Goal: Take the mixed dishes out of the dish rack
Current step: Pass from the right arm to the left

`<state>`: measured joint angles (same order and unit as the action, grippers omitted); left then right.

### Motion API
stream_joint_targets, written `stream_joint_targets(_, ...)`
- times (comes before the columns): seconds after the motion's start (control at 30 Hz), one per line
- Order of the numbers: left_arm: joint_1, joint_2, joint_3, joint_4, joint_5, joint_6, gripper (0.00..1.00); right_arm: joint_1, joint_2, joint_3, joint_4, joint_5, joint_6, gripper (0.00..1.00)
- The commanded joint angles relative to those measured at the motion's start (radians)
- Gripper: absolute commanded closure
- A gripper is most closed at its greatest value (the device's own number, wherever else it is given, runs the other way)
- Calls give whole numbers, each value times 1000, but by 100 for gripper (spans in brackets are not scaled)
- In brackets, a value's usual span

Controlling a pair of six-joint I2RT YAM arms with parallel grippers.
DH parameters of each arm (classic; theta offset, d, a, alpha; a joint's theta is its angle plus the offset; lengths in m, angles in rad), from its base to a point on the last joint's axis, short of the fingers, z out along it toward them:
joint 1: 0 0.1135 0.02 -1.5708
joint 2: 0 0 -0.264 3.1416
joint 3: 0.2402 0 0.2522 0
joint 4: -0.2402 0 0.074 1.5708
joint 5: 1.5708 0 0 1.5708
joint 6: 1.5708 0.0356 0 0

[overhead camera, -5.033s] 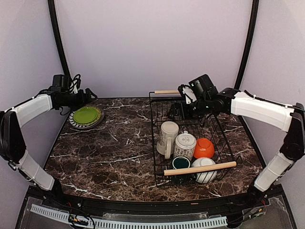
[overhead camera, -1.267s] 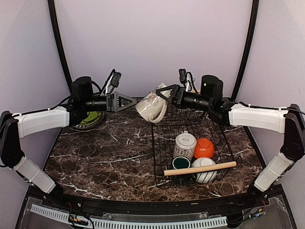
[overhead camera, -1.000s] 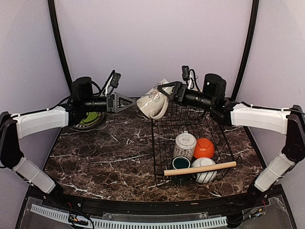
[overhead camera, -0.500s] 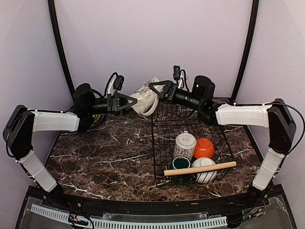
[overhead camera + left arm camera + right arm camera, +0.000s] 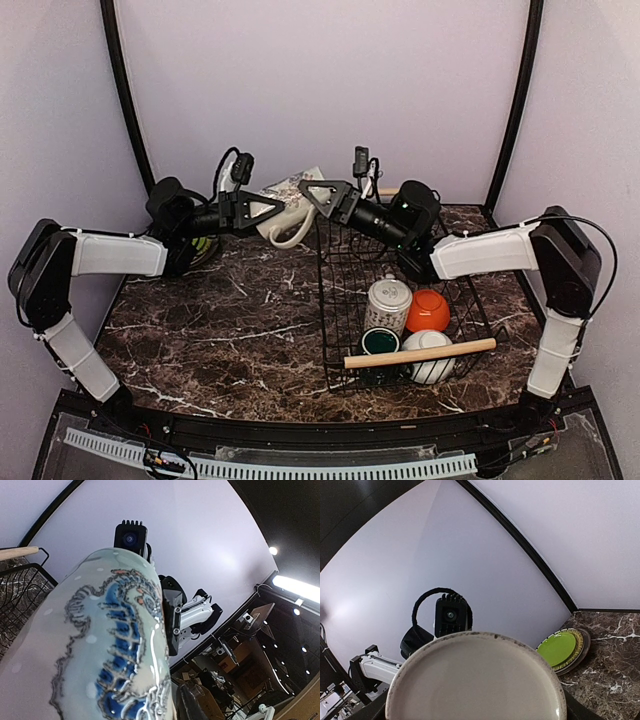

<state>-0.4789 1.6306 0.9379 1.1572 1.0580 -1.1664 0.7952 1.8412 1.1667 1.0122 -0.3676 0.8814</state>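
The cream mug hangs in the air at the upper centre of the top view, tipped on its side with its handle loop pointing down. It sits just left of the far left corner of the dish rack and is above the rack's rim.

The right gripper reaches in from the right, and its fingers are spread wide and clamped on the mug. In the right wrist view one round end of the mug fills the bottom of the frame. The left gripper meets the mug from the left, with its fingers against the mug's side. Whether they have closed on it cannot be told. In the left wrist view the mug's glazed wall, with a blue seahorse figure, covers the lower left part of the frame and hides the fingers.

In the rack, four dishes sit toward the near end:
- the patterned white mug
- the orange bowl, just right of that mug
- the small dark green cup
- the white bowl, partly under the near wooden handle

The far half of the rack shows only wire.

The lime-green plate lies on another plate at the far left corner of the table. In the top view it is mostly hidden behind the left arm. Dark marble shows between the rack's left edge and the table's left edge, from the plates to the near edge. Both forearms stretch level across the far part of the table, close to the back wall.
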Motion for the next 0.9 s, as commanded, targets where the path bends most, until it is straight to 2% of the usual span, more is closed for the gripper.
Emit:
stream_joint_targets(0.0,20,-33,-7,69,12,3,84,21,17,-9,149,-19,16,100)
stream_joint_targets(0.1,37,-42,-8,66,3,4,97,21,21,-2,105,-21,11,97)
stream_joint_targets(0.23,50,-63,-7,51,1,18,99,21,19,15,26,-25,-5,79)
stream_joint_targets(0.4,73,-94,-12,64,-2,24,99,9,-9,12,-90,-13,-13,38)
stream_joint_targets(0.47,84,-101,-16,68,-6,25,99,-2,-24,-8,-97,-9,7,15)
stream_joint_targets(0.53,94,-103,-19,83,-8,13,99,-18,-36,-17,-102,-28,32,4)
stream_joint_targets(0.73,112,-97,-26,158,-11,-32,99,-49,-66,-30,-127,-75,60,1)
stream_joint_targets(0.87,131,-122,-18,41,-22,52,99,-64,-127,-50,-231,-54,18,1)
